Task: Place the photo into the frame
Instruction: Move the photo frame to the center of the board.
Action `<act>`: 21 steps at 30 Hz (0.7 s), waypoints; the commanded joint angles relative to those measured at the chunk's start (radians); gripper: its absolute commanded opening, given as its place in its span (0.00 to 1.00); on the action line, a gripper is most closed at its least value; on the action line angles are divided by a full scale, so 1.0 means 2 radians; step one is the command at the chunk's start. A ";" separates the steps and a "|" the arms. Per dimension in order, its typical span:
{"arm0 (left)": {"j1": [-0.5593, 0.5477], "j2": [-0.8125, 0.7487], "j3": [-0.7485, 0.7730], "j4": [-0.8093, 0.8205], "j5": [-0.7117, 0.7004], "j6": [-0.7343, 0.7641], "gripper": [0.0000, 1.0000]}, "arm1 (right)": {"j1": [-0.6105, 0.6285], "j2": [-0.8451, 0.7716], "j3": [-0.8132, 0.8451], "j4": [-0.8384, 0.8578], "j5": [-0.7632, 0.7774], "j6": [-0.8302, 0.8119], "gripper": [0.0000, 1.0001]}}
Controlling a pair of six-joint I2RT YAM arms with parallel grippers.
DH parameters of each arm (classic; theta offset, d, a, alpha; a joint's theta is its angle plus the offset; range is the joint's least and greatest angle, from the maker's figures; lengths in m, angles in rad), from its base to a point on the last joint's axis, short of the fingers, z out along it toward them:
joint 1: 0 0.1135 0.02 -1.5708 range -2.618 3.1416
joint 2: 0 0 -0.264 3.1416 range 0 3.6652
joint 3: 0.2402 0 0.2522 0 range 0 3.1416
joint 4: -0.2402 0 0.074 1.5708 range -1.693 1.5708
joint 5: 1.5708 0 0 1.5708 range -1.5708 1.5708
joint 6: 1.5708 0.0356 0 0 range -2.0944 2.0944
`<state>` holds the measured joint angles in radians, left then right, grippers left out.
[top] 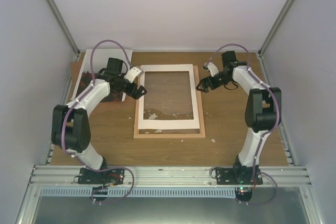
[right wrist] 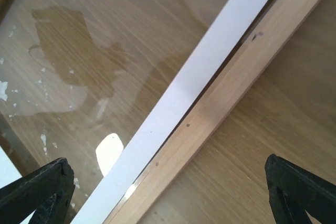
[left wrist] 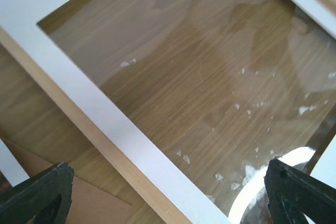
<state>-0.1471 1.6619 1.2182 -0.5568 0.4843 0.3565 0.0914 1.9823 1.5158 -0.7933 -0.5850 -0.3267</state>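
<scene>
The frame [top: 169, 134] lies flat mid-table: light wood rails, a white mat inside and a clear pane [top: 168, 94] with the table showing through. The photo [top: 86, 72] lies at the back left, its white border visible and its dark reddish picture partly hidden under my left arm. My left gripper [top: 137, 88] is open and empty above the frame's left rail [left wrist: 79, 135]. My right gripper [top: 202, 84] is open and empty above the right rail [right wrist: 236, 87]. In each wrist view the fingertips [left wrist: 42, 195] [right wrist: 299, 187] stand wide apart over rail and mat.
A plain brown backing board [top: 75, 71] lies under the photo at the back left, and its corner shows in the left wrist view [left wrist: 89, 203]. Small white scraps lie on the pane [left wrist: 184, 157] and on the table by the frame's near right corner [top: 212, 140]. Grey walls enclose the table.
</scene>
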 commanded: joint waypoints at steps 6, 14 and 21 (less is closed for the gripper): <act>-0.143 -0.016 0.007 -0.026 -0.209 0.128 0.99 | 0.010 -0.106 -0.090 0.056 0.052 0.010 1.00; -0.163 0.004 0.020 -0.031 -0.185 0.117 0.98 | 0.014 -0.124 -0.077 0.051 0.057 -0.017 0.99; -0.163 0.019 0.026 -0.031 -0.198 0.109 0.98 | 0.077 -0.073 -0.019 0.064 0.152 -0.042 1.00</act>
<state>-0.4744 1.6775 1.2453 -0.6270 0.1093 0.5827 0.1532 1.7885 1.4551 -0.6876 -0.4068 -0.3511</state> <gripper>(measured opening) 0.983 0.994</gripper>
